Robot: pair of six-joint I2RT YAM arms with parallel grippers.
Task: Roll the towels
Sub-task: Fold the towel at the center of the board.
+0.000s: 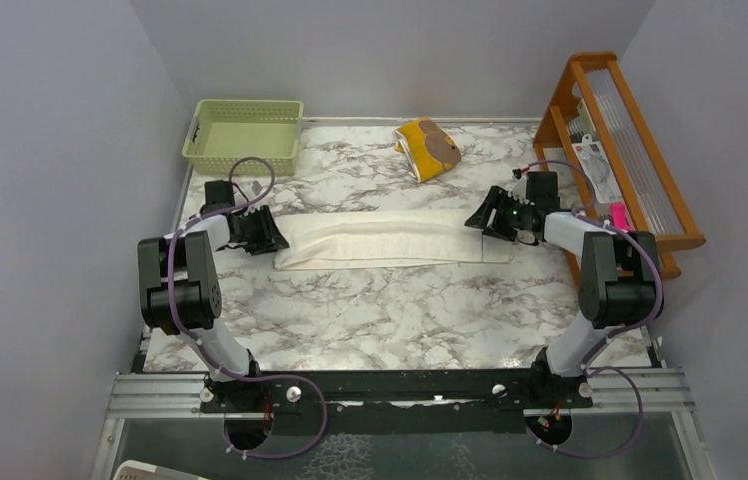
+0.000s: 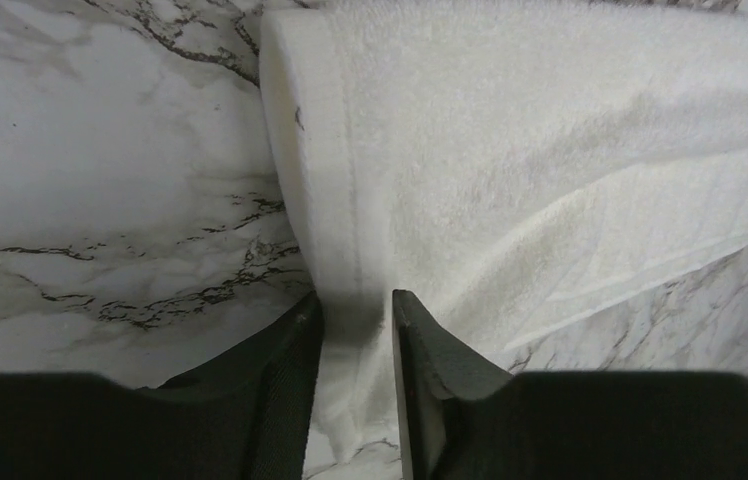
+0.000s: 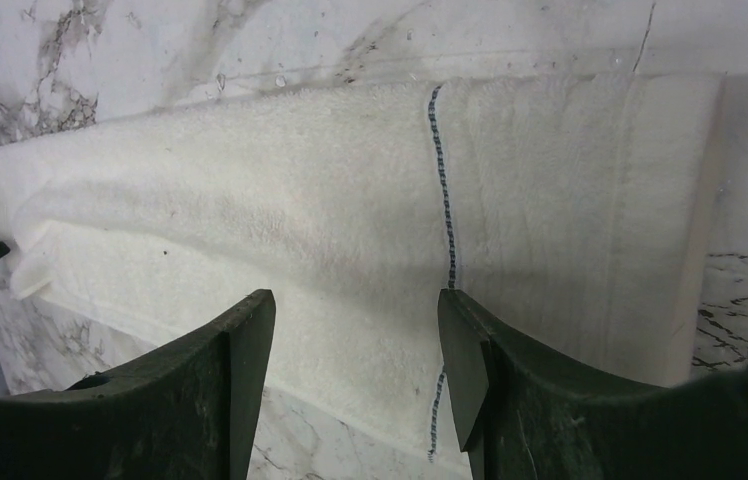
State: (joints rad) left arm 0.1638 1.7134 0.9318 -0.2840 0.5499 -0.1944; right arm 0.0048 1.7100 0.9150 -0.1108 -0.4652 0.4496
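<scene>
- Cream-white towel (image 1: 390, 240) is stretched out as a long folded strip across the middle of the marble table (image 1: 350, 310), running left to right.
- Left gripper (image 2: 355, 305) is down at the strip's left end. Its claw is narrow, and the towel's hemmed edge runs into the slim gap between the fingers.
- I cannot tell whether that hem is actually pinched or just sitting between the fingers.
- Over on the right, the right gripper (image 3: 355, 300) is at the strip's right end with its claw wide. Both fingers stand well apart with towel showing between them, and nothing is clamped.
- A dark blue stitched line (image 3: 440, 180) crosses the cloth and ends close to that gripper's right-hand finger.
- The layers of the fold show along the near long edge, one lip peeking out under another.
- Mustard-yellow towel (image 1: 428, 148) with its brown patch lies as a small folded bundle at the far side, right of centre and well apart from both arms.
- Pale green basket (image 1: 240, 160) is in the far left corner.
- A wooden rack (image 1: 675, 240) leans along the right edge.
</scene>
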